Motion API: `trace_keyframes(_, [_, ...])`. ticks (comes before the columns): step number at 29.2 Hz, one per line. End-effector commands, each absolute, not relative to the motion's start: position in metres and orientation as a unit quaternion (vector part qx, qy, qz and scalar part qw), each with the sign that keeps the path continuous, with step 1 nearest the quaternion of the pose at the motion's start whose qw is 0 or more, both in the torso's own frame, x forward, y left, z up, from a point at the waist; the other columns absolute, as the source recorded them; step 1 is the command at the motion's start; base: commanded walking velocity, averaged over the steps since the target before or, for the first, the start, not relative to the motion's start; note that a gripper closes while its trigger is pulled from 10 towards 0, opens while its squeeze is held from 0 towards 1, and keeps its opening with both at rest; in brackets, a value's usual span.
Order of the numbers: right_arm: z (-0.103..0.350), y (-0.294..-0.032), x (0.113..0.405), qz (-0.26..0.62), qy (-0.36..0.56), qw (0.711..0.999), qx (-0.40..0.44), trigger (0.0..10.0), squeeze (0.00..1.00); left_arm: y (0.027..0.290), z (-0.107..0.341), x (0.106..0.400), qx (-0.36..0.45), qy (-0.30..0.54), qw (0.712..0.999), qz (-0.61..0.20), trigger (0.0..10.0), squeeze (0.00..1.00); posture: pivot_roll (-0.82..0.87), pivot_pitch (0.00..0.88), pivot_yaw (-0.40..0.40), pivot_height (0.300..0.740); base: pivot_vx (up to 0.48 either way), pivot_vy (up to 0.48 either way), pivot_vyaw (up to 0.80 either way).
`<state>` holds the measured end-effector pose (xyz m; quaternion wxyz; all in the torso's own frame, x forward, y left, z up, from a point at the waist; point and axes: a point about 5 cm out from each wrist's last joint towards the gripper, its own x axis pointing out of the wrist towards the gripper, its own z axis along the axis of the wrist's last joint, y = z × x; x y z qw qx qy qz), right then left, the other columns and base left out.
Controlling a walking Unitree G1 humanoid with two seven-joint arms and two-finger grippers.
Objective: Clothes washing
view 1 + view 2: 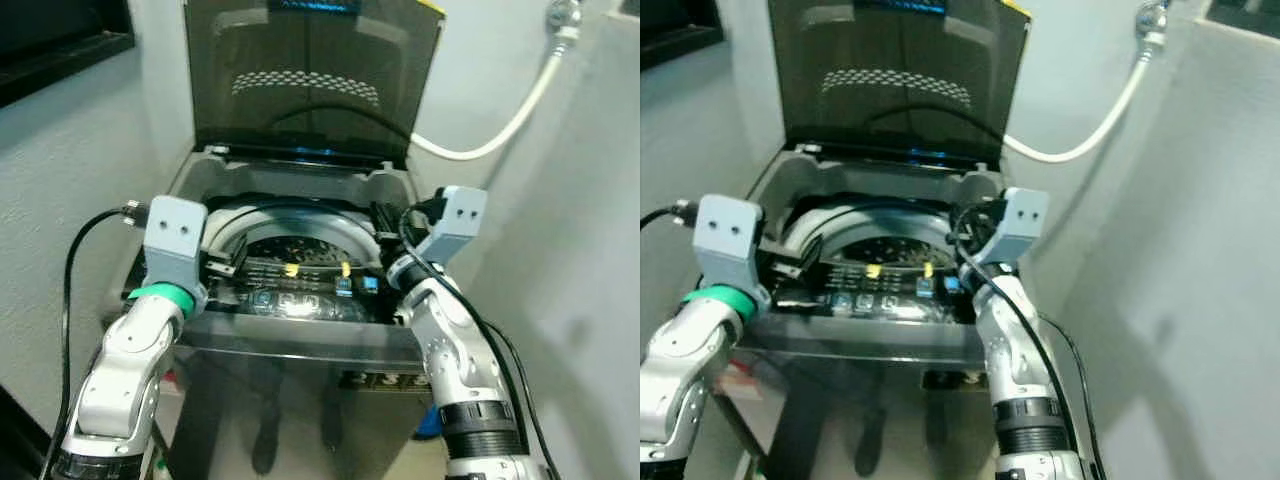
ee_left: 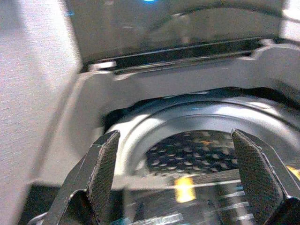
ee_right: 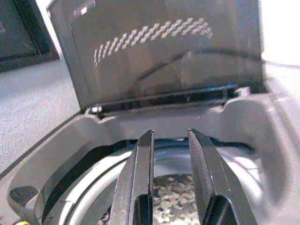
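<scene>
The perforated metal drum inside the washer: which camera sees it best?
The left wrist view: the perforated metal drum sits close between the open left claw fingers. The eye views show it small and partly hidden; the right wrist view shows it partly behind the claw fingers.

Soft, even indoor light, glare on the raised lid (image 1: 310, 80), dim corners, and motion blur in the left wrist view.

Glossy tinted lid (image 1: 310, 75), perforated metal drum (image 1: 305, 250), matt plaster wall (image 1: 60, 170)

Readable text: none.
Washer lid (image 1: 310, 80): blue lit strip along top edge, lettering too blurred to read.
Control panel (image 1: 300, 300): small yellow and blue stickers, print illegible.
Washer front (image 1: 385, 381): dark label, characters unclear.
</scene>
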<state>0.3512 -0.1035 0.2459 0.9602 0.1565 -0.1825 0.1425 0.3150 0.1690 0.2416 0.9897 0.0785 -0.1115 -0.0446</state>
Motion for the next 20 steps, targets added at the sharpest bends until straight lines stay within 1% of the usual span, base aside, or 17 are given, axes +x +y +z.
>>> trace_keyframes(1, [0.244,-0.110,0.348,0.128,-0.179,0.964,0.151,10.0,0.00,0.162,0.238,0.312,0.082,-0.114,0.988,-0.056,10.0,0.00,0.01,0.005,0.003,0.740,0.000,0.000,-0.80])
trace_keyframes(12, [0.245,-0.110,0.343,0.136,-0.177,0.965,0.138,10.0,0.00,0.160,0.236,0.312,0.074,-0.115,0.989,-0.056,10.0,0.00,0.01,0.004,-0.005,0.740,0.000,0.000,-0.80])
trace_keyframes(13, [0.245,-0.109,0.343,0.140,-0.176,0.965,0.132,10.0,0.00,0.159,0.236,0.312,0.072,-0.115,0.989,-0.057,10.0,0.00,0.01,0.003,-0.007,0.740,0.000,0.000,0.00])
trace_keyframes(14, [0.244,-0.107,0.342,0.144,-0.174,0.968,0.109,10.0,0.00,0.159,0.236,0.312,0.070,-0.115,0.989,-0.058,10.0,0.00,0.01,0.003,-0.007,0.740,0.000,0.000,0.00])
trace_keyframes(15, [0.244,-0.105,0.342,0.148,-0.173,0.970,0.088,10.0,0.00,0.159,0.236,0.312,0.068,-0.115,0.989,-0.058,10.0,0.00,0.01,0.003,-0.007,0.740,0.000,0.000,0.80])
trace_keyframes(20, [0.244,-0.100,0.341,0.163,-0.177,0.968,0.069,10.0,0.00,0.158,0.235,0.312,0.059,-0.112,0.990,-0.058,10.0,0.00,0.01,0.000,-0.007,0.740,0.000,0.000,0.80])
